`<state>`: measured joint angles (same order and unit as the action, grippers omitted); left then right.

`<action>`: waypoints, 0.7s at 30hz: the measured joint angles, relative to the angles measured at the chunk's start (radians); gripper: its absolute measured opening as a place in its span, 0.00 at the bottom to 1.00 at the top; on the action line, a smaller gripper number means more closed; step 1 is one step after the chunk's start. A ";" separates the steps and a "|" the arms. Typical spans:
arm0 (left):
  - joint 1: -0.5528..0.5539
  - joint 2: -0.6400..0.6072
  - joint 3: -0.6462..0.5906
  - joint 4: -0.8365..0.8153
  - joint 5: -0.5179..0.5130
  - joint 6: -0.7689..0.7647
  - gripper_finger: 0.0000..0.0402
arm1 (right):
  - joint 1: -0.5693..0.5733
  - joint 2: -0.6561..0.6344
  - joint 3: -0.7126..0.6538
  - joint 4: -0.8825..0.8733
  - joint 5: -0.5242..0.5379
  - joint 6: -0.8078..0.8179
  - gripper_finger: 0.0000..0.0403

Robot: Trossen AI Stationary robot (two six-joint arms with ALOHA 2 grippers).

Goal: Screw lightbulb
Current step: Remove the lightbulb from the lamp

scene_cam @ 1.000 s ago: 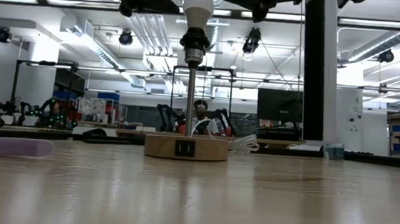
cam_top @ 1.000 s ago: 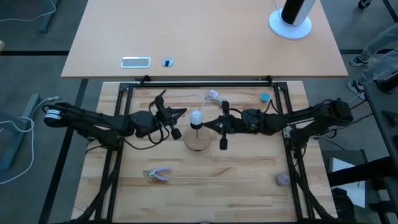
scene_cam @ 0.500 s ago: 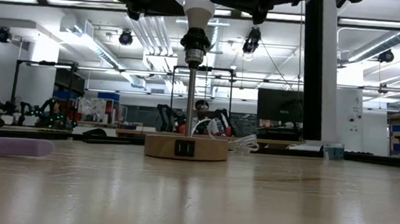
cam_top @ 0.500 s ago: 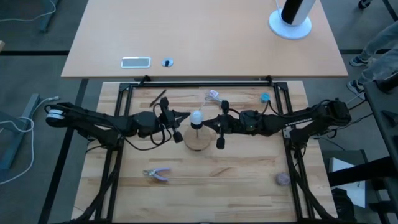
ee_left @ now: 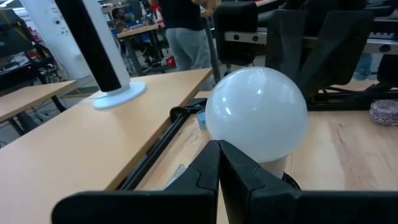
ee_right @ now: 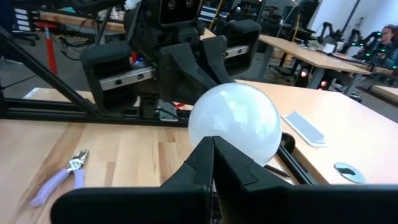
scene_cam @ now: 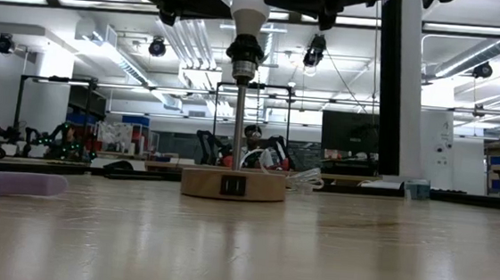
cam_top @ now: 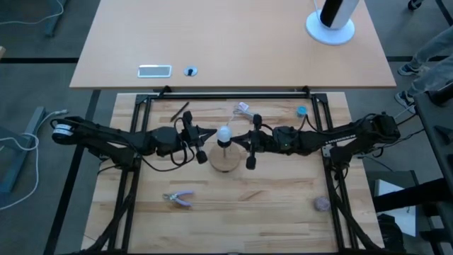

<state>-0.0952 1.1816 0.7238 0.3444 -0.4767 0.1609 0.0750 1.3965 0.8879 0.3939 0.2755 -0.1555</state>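
Lightbulb (scene_cam: 249, 6) in lamp socket; wooden table (cam_top: 269, 191); workshop room behind.

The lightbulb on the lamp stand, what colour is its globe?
White and frosted. The lightbulb shows best in the left wrist view.

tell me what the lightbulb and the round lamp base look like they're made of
Lightbulb: a smooth, white, frosted globe with soft highlights on it; it could be glass or plastic, the look alone does not settle it.

Round lamp base: pale tan disc with a matte finish, much like the wooden tabletop, so probably wood. A thin shiny post, likely metal, rises from it to a dark socket.
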 joint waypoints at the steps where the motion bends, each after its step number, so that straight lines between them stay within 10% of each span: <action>1: 0.000 0.000 0.000 -0.004 0.000 -0.004 0.00 | 0.000 0.000 0.000 -0.001 0.007 0.000 0.00; 21: -0.043 -0.025 -0.001 -0.067 0.065 -0.061 0.00 | -0.007 0.003 -0.001 -0.039 0.100 -0.013 0.00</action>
<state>-0.1378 1.1568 0.7233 0.2778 -0.4112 0.1004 0.0678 1.3998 0.8867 0.3549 0.3751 -0.1680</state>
